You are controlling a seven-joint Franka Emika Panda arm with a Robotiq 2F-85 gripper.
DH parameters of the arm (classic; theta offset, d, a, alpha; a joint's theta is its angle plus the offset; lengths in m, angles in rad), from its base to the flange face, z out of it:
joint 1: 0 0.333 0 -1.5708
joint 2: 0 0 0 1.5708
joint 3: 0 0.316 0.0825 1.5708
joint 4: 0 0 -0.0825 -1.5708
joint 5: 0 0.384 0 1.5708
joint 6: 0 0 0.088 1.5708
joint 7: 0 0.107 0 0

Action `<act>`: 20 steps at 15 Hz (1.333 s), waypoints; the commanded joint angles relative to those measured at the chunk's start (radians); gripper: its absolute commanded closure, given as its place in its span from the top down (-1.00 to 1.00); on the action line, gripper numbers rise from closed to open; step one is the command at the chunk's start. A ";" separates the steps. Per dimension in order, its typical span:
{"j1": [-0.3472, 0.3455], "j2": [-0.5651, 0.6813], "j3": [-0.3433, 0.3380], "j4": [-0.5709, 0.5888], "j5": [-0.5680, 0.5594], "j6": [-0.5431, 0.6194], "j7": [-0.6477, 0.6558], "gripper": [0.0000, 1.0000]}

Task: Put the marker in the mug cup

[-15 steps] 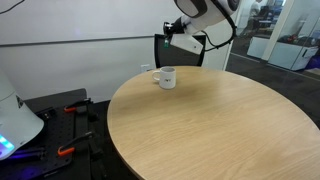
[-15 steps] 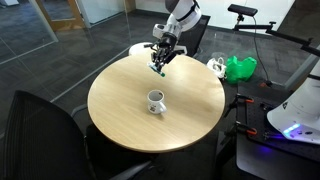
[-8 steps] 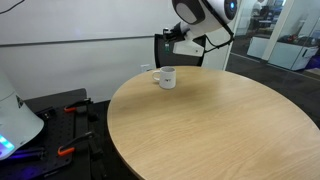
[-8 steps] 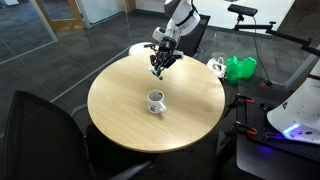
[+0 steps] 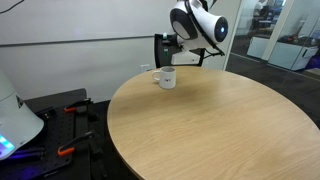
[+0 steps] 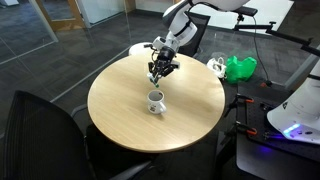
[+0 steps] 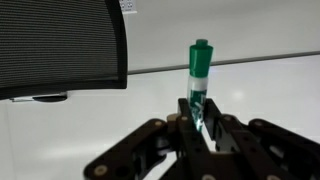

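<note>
Pinching the marker (image 7: 200, 70), the gripper (image 7: 203, 122) should centre above the mug (image 6: 156, 100), mid-frame, before letting go.

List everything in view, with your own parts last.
table: one, light wood, round, centre of the scene
mug: one, white, on the table
marker: one, green and white, held in the jaws above the table
chairs: at least two, black, around the table
bag: one, green, beside the table
arm: one, white, reaching over the table's edge
jaws: black, shut on the marker
</note>
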 commanded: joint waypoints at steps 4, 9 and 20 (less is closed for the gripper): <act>0.007 0.060 -0.003 0.007 0.028 -0.008 -0.048 -0.90; 0.006 0.102 -0.004 0.025 0.036 0.001 -0.050 -0.90; 0.013 0.164 -0.012 0.075 0.066 0.080 -0.067 -0.90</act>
